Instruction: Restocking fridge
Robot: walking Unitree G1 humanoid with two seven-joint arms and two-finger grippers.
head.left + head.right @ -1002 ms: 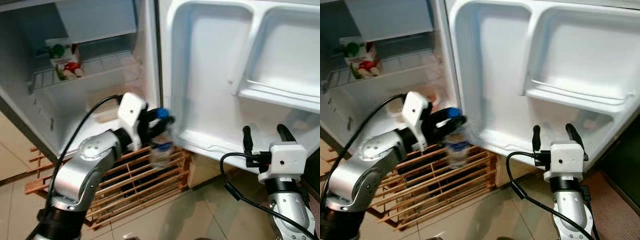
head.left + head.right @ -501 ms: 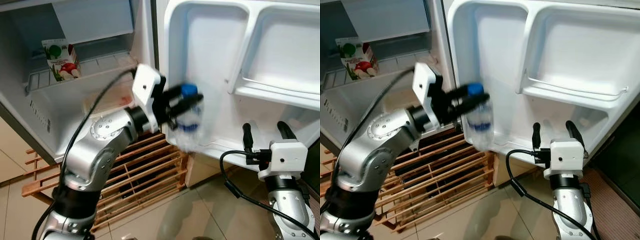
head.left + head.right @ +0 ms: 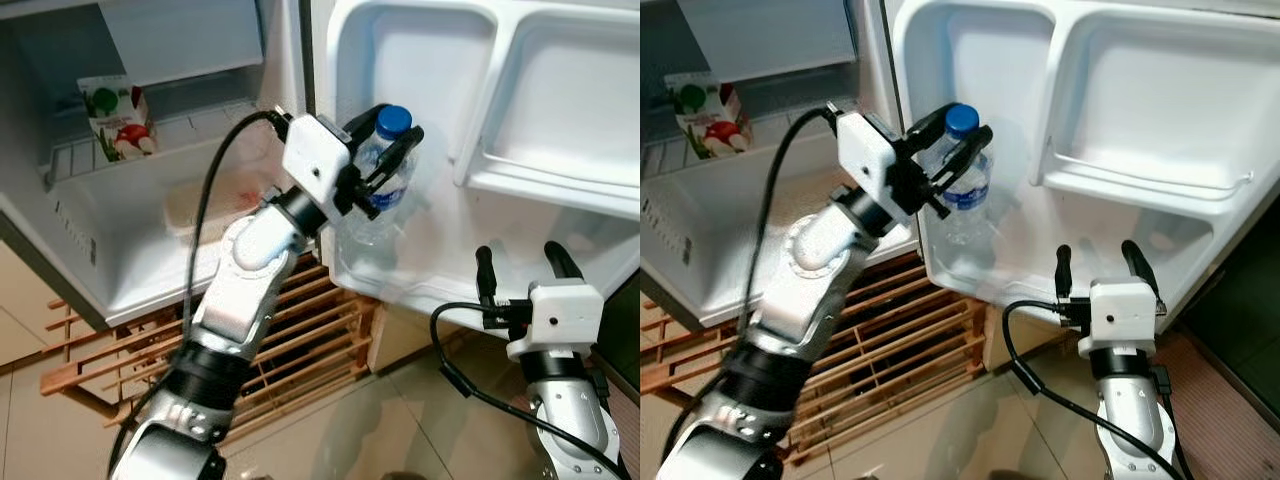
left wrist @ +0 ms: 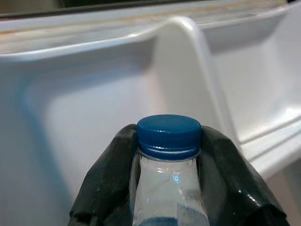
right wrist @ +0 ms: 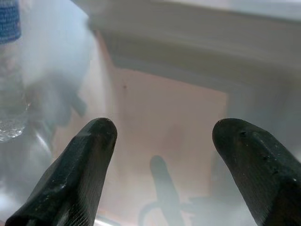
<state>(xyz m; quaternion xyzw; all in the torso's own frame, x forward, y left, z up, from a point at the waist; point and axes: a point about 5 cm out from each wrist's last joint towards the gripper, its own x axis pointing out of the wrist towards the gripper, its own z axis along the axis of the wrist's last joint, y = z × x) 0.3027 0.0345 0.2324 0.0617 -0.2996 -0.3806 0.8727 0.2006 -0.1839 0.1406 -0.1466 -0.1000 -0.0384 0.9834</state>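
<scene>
Bottles: one clear water bottle (image 3: 385, 180) with a blue cap (image 4: 169, 133) was in view, held upright against the inner face of the open fridge door (image 3: 440, 90), above the door's lowest ledge.
Cartons: one juice carton (image 3: 113, 117) stood at the back of the wire shelf (image 3: 190, 135) inside the fridge, well apart from the bottle.
Grippers: two were in view.
Left gripper (image 3: 958, 152): its two black fingers (image 4: 106, 183) were clamped on the bottle's neck just under the cap, one on each side.
Left arm: it reached up and across from the robot's left, bent at the elbow, with a black cable looping over it.
Right gripper (image 3: 516, 264): it was spread wide with nothing between the fingers (image 5: 80, 165), pointing up in front of the lower part of the door's inner face.
Surroundings: a wooden slatted rack (image 3: 290, 345) lay on the tiled floor (image 3: 330, 440) under the fridge.
In the way: the door's moulded rim stood close beside the bottle; an upper door shelf (image 3: 1140, 170) lay off to its right.
</scene>
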